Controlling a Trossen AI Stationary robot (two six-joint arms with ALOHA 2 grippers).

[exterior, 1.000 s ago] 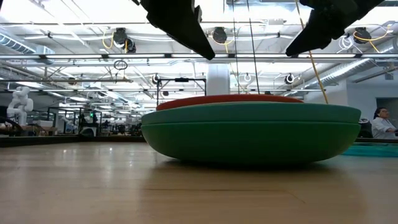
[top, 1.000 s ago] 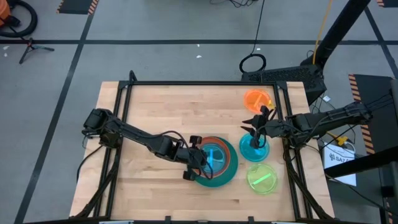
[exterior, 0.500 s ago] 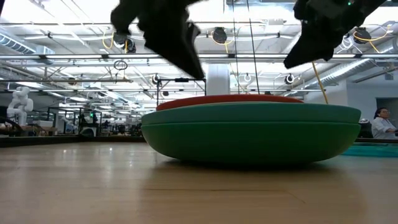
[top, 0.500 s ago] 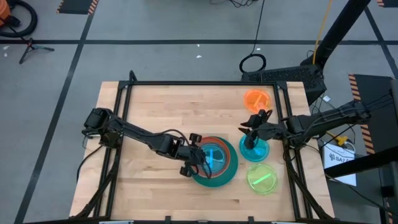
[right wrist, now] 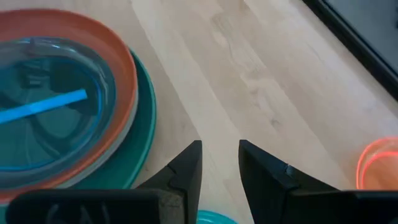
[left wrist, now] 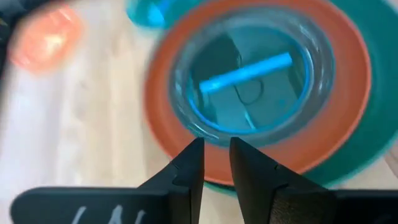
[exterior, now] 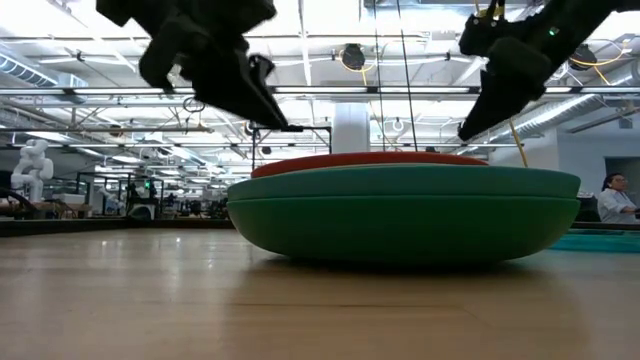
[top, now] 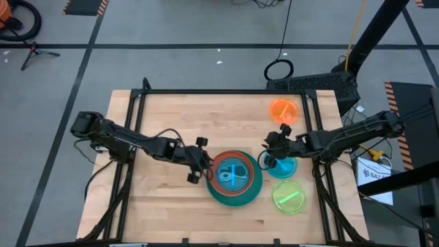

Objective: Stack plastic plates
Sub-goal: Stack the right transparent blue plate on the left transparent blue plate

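High view: the stack of plates point(top: 235, 180) sits on the wooden bench point(top: 164, 113), a teal plate at the bottom, a red-orange one on it and a clear blue plate point(top: 235, 173) on top. The left pincer point(top: 199, 168) hovers just beside the stack's rim, fingers a narrow gap apart, empty. The right pincer point(top: 269, 152) hangs on the stack's other side, above the edge of a second small blue plate point(top: 282, 166), fingers slightly apart, holding nothing. Beyond the right pincer lies an orange plate point(top: 283, 110); a lime plate point(top: 289, 197) lies near the blue one.
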